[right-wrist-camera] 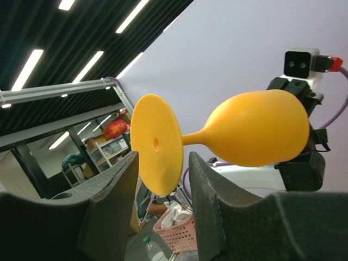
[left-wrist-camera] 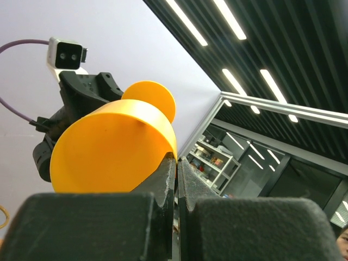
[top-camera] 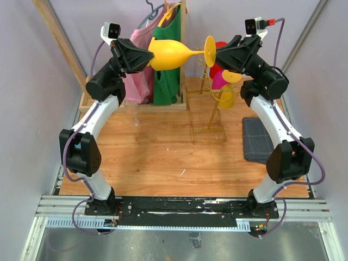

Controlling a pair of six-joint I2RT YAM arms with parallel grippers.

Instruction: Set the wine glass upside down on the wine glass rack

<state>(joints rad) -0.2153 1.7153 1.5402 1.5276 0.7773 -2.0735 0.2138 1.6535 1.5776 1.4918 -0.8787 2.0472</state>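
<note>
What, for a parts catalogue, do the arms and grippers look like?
The left arm and right arm have white links, black joint housings and a purple cable each. The left gripper and right gripper are black, with two blocky fingers. A white camera tops each wrist.

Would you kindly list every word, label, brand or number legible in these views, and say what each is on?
None can be read.
The wine glass and the wine glass rack carry no visible markings.
Items on the background shelves in the left wrist view are too small and blurred to read.
</note>
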